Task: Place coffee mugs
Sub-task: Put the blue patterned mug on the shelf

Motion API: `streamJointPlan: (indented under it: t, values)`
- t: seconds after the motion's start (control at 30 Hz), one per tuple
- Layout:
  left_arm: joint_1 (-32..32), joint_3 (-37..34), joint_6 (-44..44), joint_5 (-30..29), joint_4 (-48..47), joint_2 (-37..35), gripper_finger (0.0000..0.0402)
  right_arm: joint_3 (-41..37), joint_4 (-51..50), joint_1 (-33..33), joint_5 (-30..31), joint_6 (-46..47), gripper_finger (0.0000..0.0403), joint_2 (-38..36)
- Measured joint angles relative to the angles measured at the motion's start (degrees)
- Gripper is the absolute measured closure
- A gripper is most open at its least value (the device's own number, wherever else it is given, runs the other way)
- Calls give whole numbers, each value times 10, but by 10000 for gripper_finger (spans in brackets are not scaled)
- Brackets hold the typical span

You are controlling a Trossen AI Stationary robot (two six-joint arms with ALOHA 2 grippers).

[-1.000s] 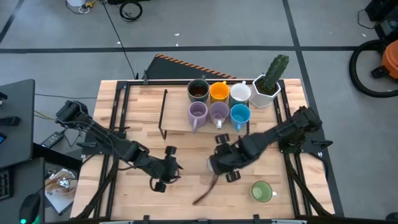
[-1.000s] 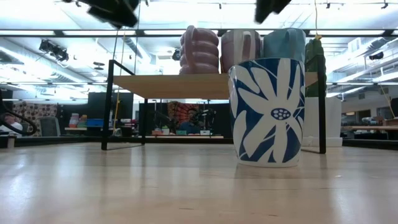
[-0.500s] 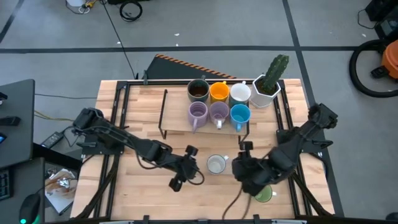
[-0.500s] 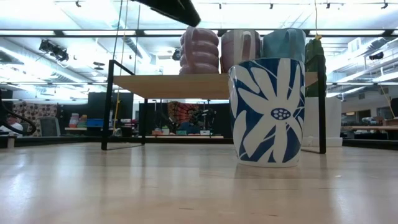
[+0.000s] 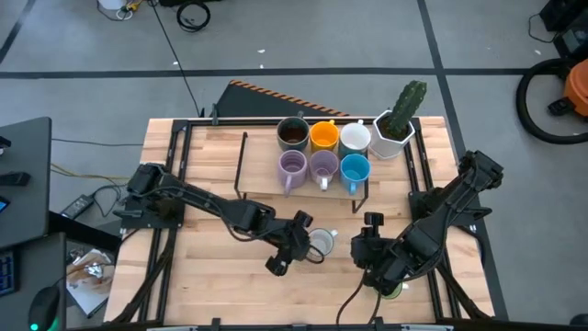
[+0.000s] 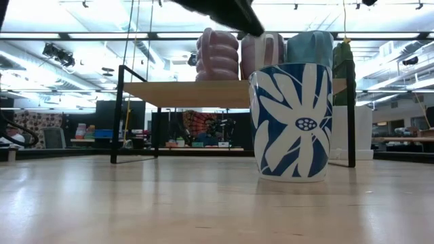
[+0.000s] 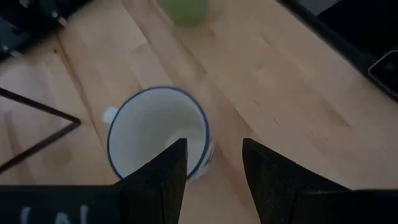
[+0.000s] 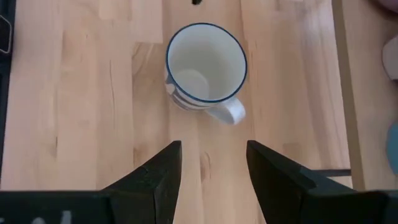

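Six mugs already sit on the raised shelf (image 5: 303, 188): dark brown mug (image 5: 292, 134), orange mug (image 5: 322, 136) and white mug (image 5: 354, 138) in the back row, two lavender mugs (image 5: 291, 167) and the blue mug (image 5: 355, 169) in the front row, cactus pot (image 5: 394, 129) just beside the white one. Two mugs are left on the worktop (image 5: 197, 276). The white mug with blue floral print (image 5: 320, 243) stands upright in front of the shelf, roughly below the lavender pair; handle points away from the left arm as far as I can judge. The green mug (image 5: 393, 289) is near the worktop's front edge, mostly hidden under the right arm. Left gripper (image 5: 296, 250) hovers just beside the floral mug, fingers (image 7: 163, 180) parted and empty, rim of the mug right ahead of them in the left wrist view. Right gripper (image 5: 370, 250) sits on the other side of that mug, near but apart, fingers (image 8: 159, 177) likewise parted and holding nothing, camera looking down into the cup. Step in hand looks like the left arm's approach for pickup of the floral mug. Next move: drop one finger inside the rim and one outside, close on the wall, lift clear, then carry to a free spot on the shelf without clipping the mugs already there. Risk: tipping the mug if the finger hits the rim.
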Motion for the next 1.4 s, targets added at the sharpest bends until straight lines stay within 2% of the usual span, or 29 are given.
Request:
streamJointPlan:
  t: [0.27,0.53,0.83,1.4]
  values:
    - [7,100,16,2,-104,70,240,-4,-13,9,4,14,216,-8]
    - [8,165,58,2,-150,128,240,-4,-23,30,34,34,216,-17]
    - [14,167,75,1,-171,142,247,-7,-19,33,40,46,216,-17]
    - [13,167,116,-2,-204,167,337,-16,4,35,45,45,216,-17]
